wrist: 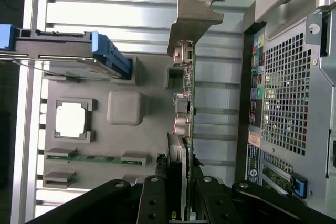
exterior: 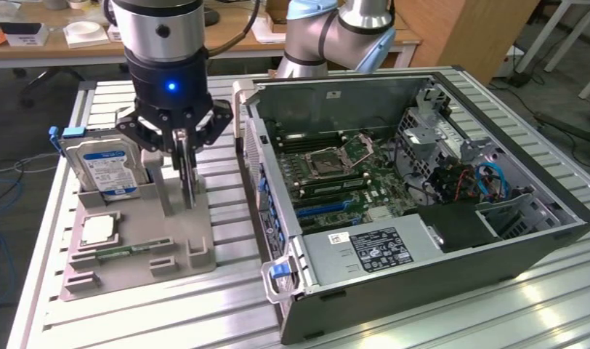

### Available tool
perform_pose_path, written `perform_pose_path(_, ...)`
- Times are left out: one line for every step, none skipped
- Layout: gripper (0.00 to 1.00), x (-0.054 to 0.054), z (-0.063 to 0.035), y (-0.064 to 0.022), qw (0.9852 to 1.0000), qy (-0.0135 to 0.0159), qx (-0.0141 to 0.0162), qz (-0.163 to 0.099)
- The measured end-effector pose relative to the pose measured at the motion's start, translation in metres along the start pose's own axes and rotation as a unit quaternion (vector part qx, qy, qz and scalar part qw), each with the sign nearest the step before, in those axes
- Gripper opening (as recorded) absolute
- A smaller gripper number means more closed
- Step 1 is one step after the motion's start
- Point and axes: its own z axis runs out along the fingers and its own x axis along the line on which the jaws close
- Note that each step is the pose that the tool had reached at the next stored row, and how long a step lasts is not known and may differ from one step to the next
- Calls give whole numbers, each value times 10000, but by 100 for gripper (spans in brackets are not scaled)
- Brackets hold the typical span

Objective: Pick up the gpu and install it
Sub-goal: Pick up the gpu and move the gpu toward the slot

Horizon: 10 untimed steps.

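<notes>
The gpu [exterior: 188,183] stands on edge over the grey holder tray [exterior: 194,256] at the exterior view's left. It is a thin dark card with a silver bracket. My gripper [exterior: 184,149] comes down on it from above, with one finger on each face, shut on its top edge. In the wrist view the gpu [wrist: 188,103] runs edge-on from my gripper [wrist: 182,187] to its bracket [wrist: 192,19], above the tray's empty slot block [wrist: 175,77]. Whether its lower edge still touches the tray I cannot tell.
A silver hard drive [exterior: 105,167] stands upright in the tray beside the card; a processor chip [exterior: 98,229] and green memory stick [exterior: 130,251] lie nearer. The open computer case [exterior: 527,240], motherboard [exterior: 338,174] exposed, lies close at the exterior view's right. Another arm [exterior: 334,33] stands behind.
</notes>
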Motion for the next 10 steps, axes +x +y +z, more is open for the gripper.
perform_pose_path(27,0,-5,0,10000,0,-2,0)
perform_pose_path(27,0,-12,1,10000,0,-4,0)
perform_pose_path(27,0,-18,1,10000,0,-6,0)
perform_pose_path(27,1,-23,2,10000,0,-8,0)
perform_pose_path(27,1,-29,2,10000,0,-10,0)
perform_pose_path(27,1,-34,3,10000,0,-13,0)
perform_pose_path(27,1,-40,3,10000,0,-15,0)
perform_pose_path(27,1,-44,4,10000,0,-17,0)
perform_pose_path(27,1,-49,4,10000,0,-18,-1)
perform_pose_path(27,1,-53,4,10000,-1,-20,-1)
